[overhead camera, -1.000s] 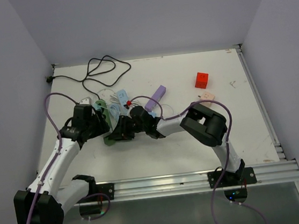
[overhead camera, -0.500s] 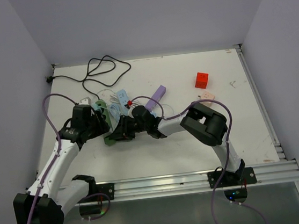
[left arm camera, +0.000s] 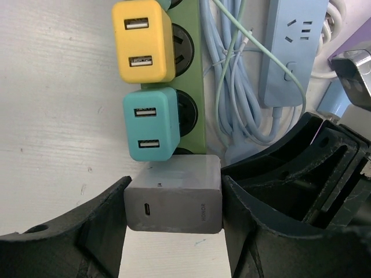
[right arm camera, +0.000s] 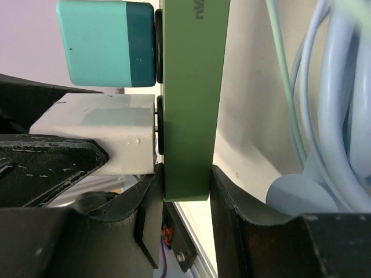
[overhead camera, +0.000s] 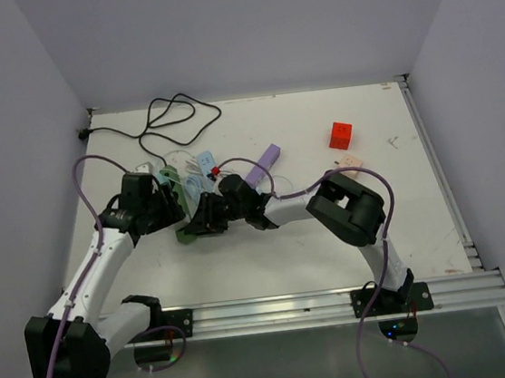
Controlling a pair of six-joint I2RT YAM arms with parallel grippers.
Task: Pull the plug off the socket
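A green power strip [left arm camera: 189,81], the socket, lies left of the table's middle [overhead camera: 185,234]. Four plugs sit in it: yellow [left arm camera: 144,40], teal [left arm camera: 152,123], grey and another at the far end. My left gripper [left arm camera: 174,196] is shut on the grey plug, one finger on each side. In the right wrist view the grey plug [right arm camera: 98,136] still sits against the strip's face, level with the teal plug [right arm camera: 104,43]. My right gripper [right arm camera: 185,191] is shut on the near end of the strip [right arm camera: 188,116], clamping it from both sides.
A blue power strip [left arm camera: 290,52] and a bundle of pale blue cables [left arm camera: 237,87] lie right beside the green strip. A purple strip [overhead camera: 263,163], a red cube [overhead camera: 340,134] and a coiled black cable [overhead camera: 171,116] lie farther back.
Both grippers and the green strip have barely moved. Both grips are unchanged.
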